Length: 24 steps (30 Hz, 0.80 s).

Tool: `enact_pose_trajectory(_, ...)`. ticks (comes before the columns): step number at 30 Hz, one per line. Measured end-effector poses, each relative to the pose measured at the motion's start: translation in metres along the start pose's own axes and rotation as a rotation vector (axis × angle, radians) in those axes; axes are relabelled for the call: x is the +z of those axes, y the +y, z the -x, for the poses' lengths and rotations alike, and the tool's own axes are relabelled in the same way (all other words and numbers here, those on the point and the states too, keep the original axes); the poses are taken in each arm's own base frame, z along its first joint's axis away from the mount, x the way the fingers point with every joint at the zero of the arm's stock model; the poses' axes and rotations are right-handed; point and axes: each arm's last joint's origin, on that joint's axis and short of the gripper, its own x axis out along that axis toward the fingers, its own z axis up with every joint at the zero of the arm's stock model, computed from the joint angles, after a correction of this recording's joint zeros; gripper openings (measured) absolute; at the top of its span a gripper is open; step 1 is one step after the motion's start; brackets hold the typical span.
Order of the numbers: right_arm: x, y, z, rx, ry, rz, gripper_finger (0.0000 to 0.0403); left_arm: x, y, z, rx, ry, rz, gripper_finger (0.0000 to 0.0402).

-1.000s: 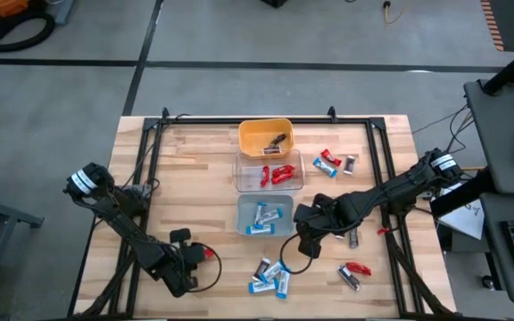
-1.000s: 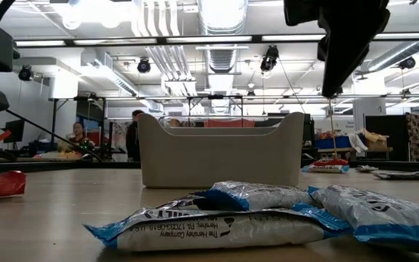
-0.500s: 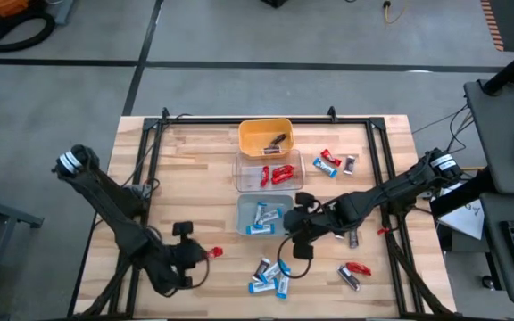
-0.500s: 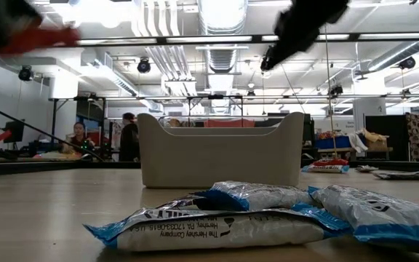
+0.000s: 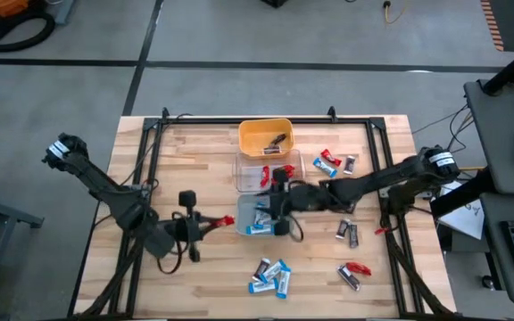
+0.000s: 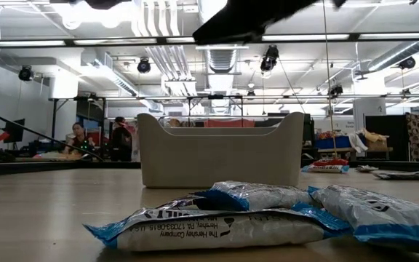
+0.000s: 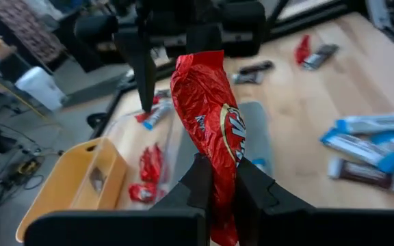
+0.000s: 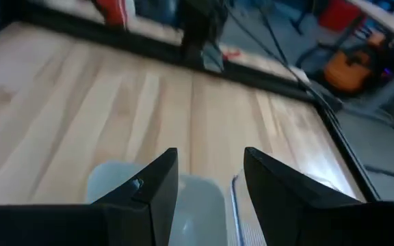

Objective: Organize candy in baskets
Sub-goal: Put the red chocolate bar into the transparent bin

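While the left gripper [image 7: 219, 179] pinches a red candy [image 7: 207, 116] just left of the grey-blue basket [image 5: 250, 207], the right gripper [image 8: 207, 179] hangs spread, apparently empty, over that basket.

Grey concrete floor [image 5: 239, 80] surrounds the wooden table [image 5: 194, 152]. Overhead, silver ducts [image 6: 220, 14] and strip lights [image 6: 195, 39] run along the ceiling, while two people [image 6: 75, 138] are in the cluttered workshop beyond.
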Motion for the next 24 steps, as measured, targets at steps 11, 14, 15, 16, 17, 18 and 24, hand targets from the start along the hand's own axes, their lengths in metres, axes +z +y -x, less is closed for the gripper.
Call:
enact_pose_trajectory(11,-0.027,-0.037,-0.002,0.088,-0.392,-0.173,0.0157,-0.052,0.023,-0.031,0.156,-0.223,0.143,0.0010)
enact_pose_trajectory(14,-0.025,-0.037,-0.007,0.070,-0.443,-0.175,0.0156,-0.056,0.025,-0.039,0.190,-0.288,0.150,0.0010)
enact_pose_trajectory(15,-0.023,-0.038,-0.008,0.067,-0.461,-0.179,0.0156,-0.057,0.025,-0.042,0.203,-0.299,0.144,0.0010)
enact_pose_trajectory(16,-0.021,-0.038,-0.011,0.065,-0.464,-0.181,0.0158,-0.058,0.025,-0.046,0.217,-0.308,0.137,0.0010)
enact_pose_trajectory(17,-0.018,-0.040,-0.013,0.061,-0.472,-0.180,0.0161,-0.058,0.025,-0.049,0.230,-0.314,0.128,0.0010)
enact_pose_trajectory(18,-0.016,-0.041,-0.015,0.056,-0.480,-0.181,0.0164,-0.058,0.024,-0.052,0.240,-0.317,0.116,0.0010)
enact_pose_trajectory(24,-0.012,-0.055,-0.025,0.036,-0.442,-0.200,0.0196,-0.056,0.022,-0.070,0.310,-0.290,0.085,0.0010)
